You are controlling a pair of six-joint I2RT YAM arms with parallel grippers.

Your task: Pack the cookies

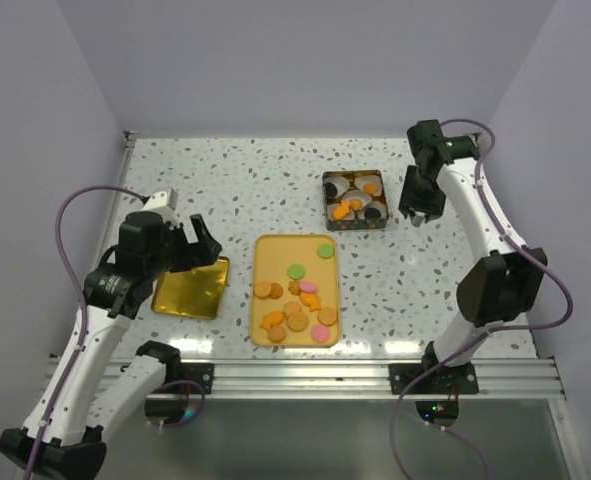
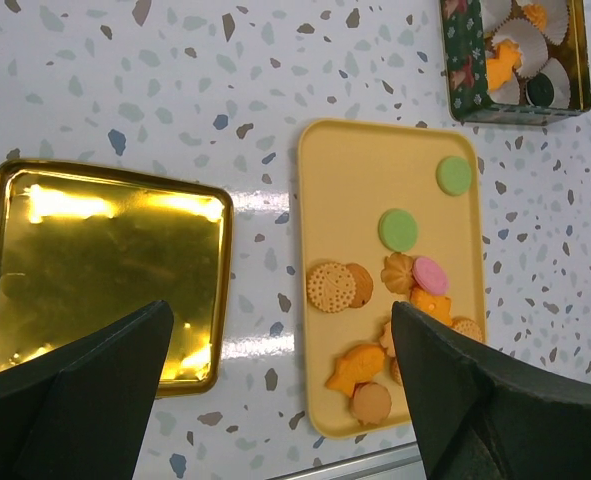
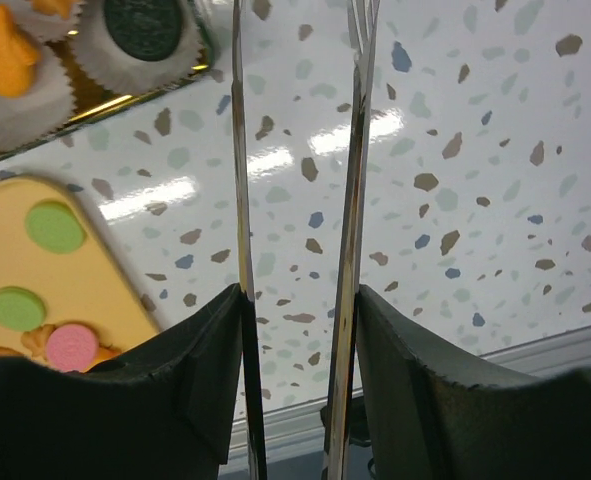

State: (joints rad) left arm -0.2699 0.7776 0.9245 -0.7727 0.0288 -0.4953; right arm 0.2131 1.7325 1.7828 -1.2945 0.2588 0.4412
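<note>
Several cookies (image 1: 295, 300) in orange, tan, pink and green lie on a yellow tray (image 1: 263, 250). They also show in the left wrist view (image 2: 332, 287) and the right wrist view (image 3: 55, 226). A dark tin (image 1: 327, 200) behind the tray holds white paper cups, some with cookies in them. My left gripper (image 1: 197, 245) is open and empty, hovering over a gold lid (image 1: 192, 288) and the tray's left edge. My right gripper (image 1: 420, 205) hangs just right of the tin, shut on metal tongs (image 3: 243, 200) whose two blades stand apart.
The gold lid (image 2: 105, 270) lies empty left of the yellow tray (image 2: 355, 170). The tin (image 2: 460, 80) sits at the back, just right of centre. Purple walls close in the speckled table. A metal rail runs along the near edge.
</note>
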